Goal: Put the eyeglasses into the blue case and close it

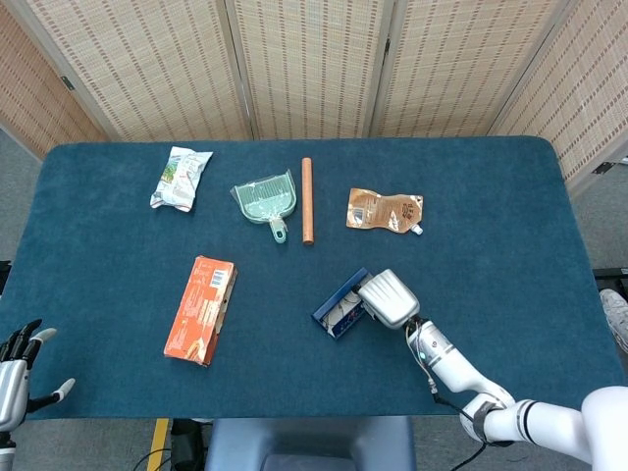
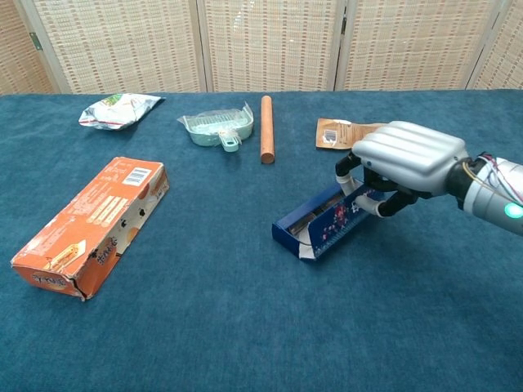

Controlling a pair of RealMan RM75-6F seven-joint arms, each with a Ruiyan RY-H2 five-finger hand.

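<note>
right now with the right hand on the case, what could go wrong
The case is only part closed, its flap tilted over the glasses inside; pressing on could pinch a lens or temple. The right hand holds just one end, so the case may slide or twist on the cloth. The left hand is too far off to steady it.

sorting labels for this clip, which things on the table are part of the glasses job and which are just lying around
Part of the job:
- blue case, held by the right hand, lid partly closed
- eyeglasses, just visible inside the case

Lying about:
- orange box
- green dustpan
- wooden rod
- brown pouch
- snack bag
</note>
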